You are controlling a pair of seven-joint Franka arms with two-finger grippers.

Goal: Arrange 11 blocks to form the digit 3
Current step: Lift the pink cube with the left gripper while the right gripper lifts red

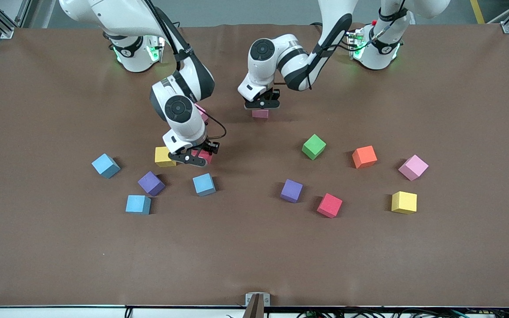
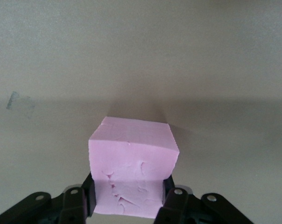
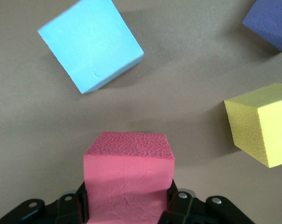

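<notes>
Left gripper (image 1: 262,105) clamped on a pink block (image 2: 131,163), low over the table (image 1: 254,256) near the robot bases. Right gripper (image 1: 195,157) is closing on a red block (image 3: 129,172) between its fingers, a little above the table; a yellow block (image 1: 164,156) sits just beside it, a light blue block (image 1: 204,184) close by, nearer the front camera.

You have open table (image 1: 254,260) across the whole lower frame. At centre left, the yellow block (image 1: 164,156), purple block (image 1: 151,183) and light blue block (image 1: 204,184) crowd the right gripper (image 1: 194,157), leaving narrow gaps.
</notes>
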